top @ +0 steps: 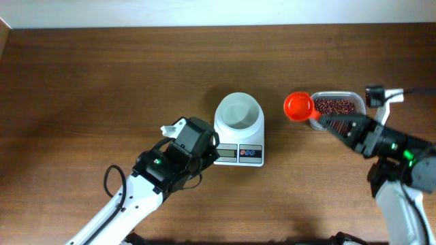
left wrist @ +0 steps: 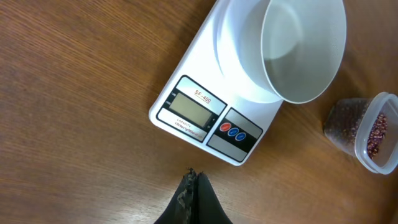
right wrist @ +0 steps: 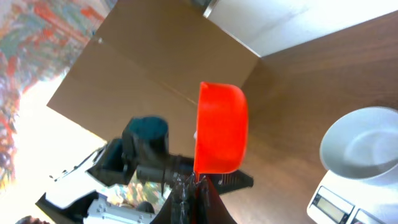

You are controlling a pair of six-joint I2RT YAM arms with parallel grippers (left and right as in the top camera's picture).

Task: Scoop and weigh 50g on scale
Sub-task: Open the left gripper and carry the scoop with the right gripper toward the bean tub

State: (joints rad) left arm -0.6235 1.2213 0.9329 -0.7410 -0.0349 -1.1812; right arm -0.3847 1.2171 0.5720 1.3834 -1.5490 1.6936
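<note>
Partly: scoop handle hidden in right jaws | tub cut off rightward

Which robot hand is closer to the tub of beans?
The right one. The right gripper is high above the tub, holding the orange scoop. The left gripper is across the scale from it, by the display.

An orange scoop high above a clear tub standing on wooden table.

Even bright light, soft shadows; right wrist view blown-out left, background blurred.
</note>
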